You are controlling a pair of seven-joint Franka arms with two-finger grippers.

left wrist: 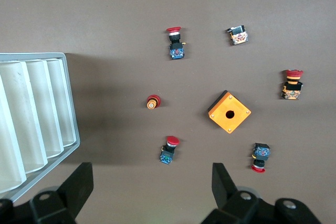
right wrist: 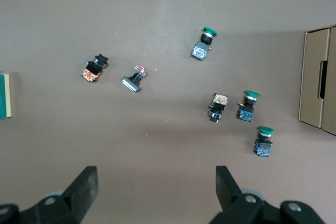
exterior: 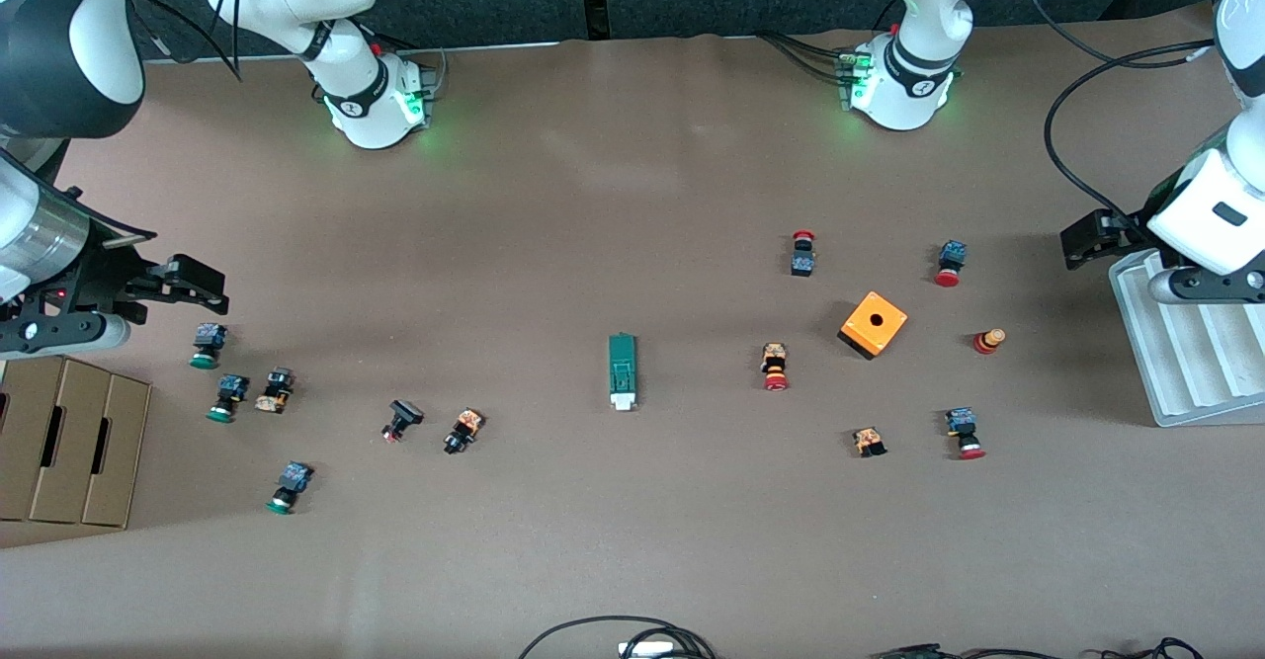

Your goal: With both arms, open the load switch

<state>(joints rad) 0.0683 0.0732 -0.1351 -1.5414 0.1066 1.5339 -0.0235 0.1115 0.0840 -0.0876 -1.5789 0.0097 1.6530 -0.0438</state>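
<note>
Zero progress on the task so far, as far as you can judge: the load switch (exterior: pixel 622 370) lies untouched at frame center of the front view, flat on the table (exterior: pixel 593 195), white end toward the bottom edge, nothing gripping it. Only a green sliver of it shows at the edge of the right wrist view.

Your left gripper (exterior: pixel 1082 239) sits at the right edge of the front view, over the table just beside the white ribbed tray (exterior: pixel 1186 363), jaws apart w/ nothing between them. Its wrist view looks down on the orange cube (left wrist: pixel 229 112) and the red-capped buttons around it, so it's well apart from the switch.

Your right gripper (exterior: pixel 193 284) is at the left edge of the front view, above the cardboard box (exterior: pixel 69 442) in frame and over the green-capped buttons (exterior: pixel 206 345). Jaws apart too, empty; the wrist view shows bare table between the fingers (right wrist: pixel 84 192).

What's left, i.e. everything: both arms need to come in to frame center, one prob. to pin the green body, the other to work the white end. Expect the switch to slide on the table if only one arm touches it.
</note>
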